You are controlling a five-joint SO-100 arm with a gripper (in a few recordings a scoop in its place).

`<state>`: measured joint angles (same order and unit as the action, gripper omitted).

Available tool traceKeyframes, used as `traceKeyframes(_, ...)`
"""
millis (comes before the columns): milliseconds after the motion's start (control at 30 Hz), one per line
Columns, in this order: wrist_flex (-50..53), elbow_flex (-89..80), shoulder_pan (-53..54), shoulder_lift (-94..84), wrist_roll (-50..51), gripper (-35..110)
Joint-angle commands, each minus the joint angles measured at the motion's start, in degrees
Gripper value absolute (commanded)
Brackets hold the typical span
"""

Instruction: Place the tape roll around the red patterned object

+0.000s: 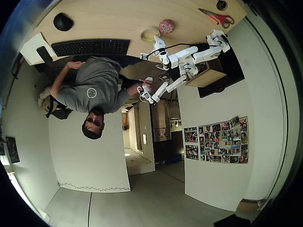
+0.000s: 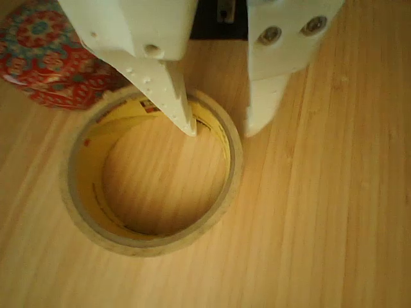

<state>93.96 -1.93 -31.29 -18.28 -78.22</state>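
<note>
a: tape roll [image 2: 151, 186] status in the wrist view? it lies flat on the pale wood-grain table [image 2: 321, 212], a cream-yellow ring with a thick papery wall and a glossy yellow inner face, bare wood showing through the wide hole.

b: gripper [image 2: 221, 131] sits right over its far rim. two white plastic fingers, parted. the pointed one [image 2: 170, 96] dips inside the ring against the inner wall, the blunt one [image 2: 263, 102] hangs outside the wall. rim sits in the gap between them. can't tell if either pad is actually pressing, so parted and straddling, not clamped.

a: red patterned object [image 2: 48, 54]?

b: upper left of the wrist view, just beside the roll, apparently touching its outer wall. rounded, red ground with teal and pale floral medallions, looks like fabric or printed wrap. roll is beside it, not around it.

a: overhead?

b: the roll [image 1: 150, 34] is a pale ring, the pinkish dome [image 1: 166, 26] just right of it, white arm [image 1: 187, 56] reaching in. red-handled scissors [image 1: 218, 18] lie well to the right, black keyboard [image 1: 91, 47] and mouse [image 1: 63, 21] to the left. a person [image 1: 92, 90] in a grey shirt sits by the keyboard.
</note>
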Motion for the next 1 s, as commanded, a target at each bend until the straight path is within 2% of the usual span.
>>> traceKeyframes(0, -0.4, 2.0, -0.8, -1.6, -0.7, 6)
traceKeyframes(67, -1.1, 2.0, -0.5, -1.6, -1.2, 0)
traceKeyframes(533, -2.4, 1.9, -0.9, -10.8, -7.3, 0)
traceKeyframes(700, 2.4, 1.1, -1.2, -19.1, -8.8, 0)
traceKeyframes(967, 2.3, -33.6, -2.1, -52.2, -9.3, 0)
